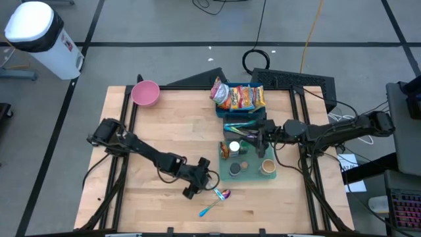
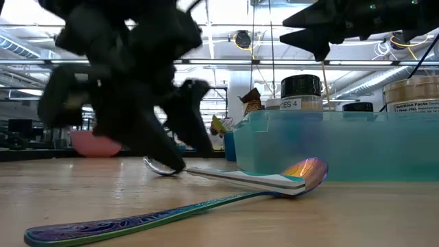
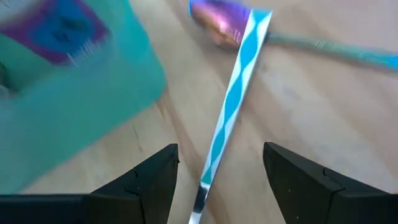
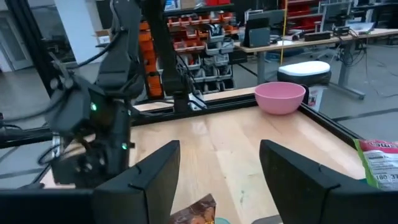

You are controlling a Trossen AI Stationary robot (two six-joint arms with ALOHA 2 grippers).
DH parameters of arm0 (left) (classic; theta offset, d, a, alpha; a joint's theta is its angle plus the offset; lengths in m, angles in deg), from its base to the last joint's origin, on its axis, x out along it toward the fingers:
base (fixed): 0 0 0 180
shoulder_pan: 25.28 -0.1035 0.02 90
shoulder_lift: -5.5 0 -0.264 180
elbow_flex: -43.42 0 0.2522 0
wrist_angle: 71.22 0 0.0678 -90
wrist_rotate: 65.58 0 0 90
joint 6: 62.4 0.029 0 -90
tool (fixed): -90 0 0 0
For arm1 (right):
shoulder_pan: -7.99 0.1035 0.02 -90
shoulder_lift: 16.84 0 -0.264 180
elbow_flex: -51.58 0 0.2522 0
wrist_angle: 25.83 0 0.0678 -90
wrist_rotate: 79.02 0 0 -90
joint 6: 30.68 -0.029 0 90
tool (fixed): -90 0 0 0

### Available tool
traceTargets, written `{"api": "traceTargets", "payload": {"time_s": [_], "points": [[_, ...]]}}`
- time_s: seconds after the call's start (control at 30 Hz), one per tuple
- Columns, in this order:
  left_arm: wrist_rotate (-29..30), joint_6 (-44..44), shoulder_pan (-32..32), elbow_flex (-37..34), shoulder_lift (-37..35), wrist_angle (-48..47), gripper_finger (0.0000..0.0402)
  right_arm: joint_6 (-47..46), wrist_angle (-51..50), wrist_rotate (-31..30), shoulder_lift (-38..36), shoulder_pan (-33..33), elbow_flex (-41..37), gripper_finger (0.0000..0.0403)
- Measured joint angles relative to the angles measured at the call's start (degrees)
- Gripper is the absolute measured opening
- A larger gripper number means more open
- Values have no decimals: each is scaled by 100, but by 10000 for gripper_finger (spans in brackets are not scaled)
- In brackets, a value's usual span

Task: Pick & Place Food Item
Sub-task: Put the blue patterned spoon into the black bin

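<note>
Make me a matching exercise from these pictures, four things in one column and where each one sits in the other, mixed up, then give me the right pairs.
Things:
1. pink bowl
2. snack packets
3. iridescent spoon
4. left gripper

Places:
A. lying on the wood at the table's near edge, next to the teal tray
B. at the table's far left corner
C. low over the table, open, right beside the spoon's bowl
D. in the blue bin at the table's far edge

Pairs: 1-B, 2-D, 3-A, 4-C

"ES 4" on a jar's white label.
</note>
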Motion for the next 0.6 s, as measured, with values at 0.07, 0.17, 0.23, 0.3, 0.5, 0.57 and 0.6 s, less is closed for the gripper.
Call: {"api": "traceTargets", "payload": {"time_s": [0.07,0.17,0.23,0.3,0.5,0.57,0.6], "points": [[-24,-73,-25,0,158,16,243,0,-16,-3,2,21,0,210],[-10,-206,-51,25,263,-82,243,0,-14,2,2,19,0,206],[-13,-331,-53,25,305,-231,237,21,-14,2,2,19,0,205],[-33,-483,-50,25,318,-388,218,21,-14,2,2,19,0,205],[-149,-1421,-61,28,329,-600,100,21,-17,4,2,19,0,205],[-253,-1529,-110,24,331,-682,54,21,-17,4,2,19,0,205],[-303,-1504,-134,24,325,-706,32,21,-16,4,2,19,0,205]]}}
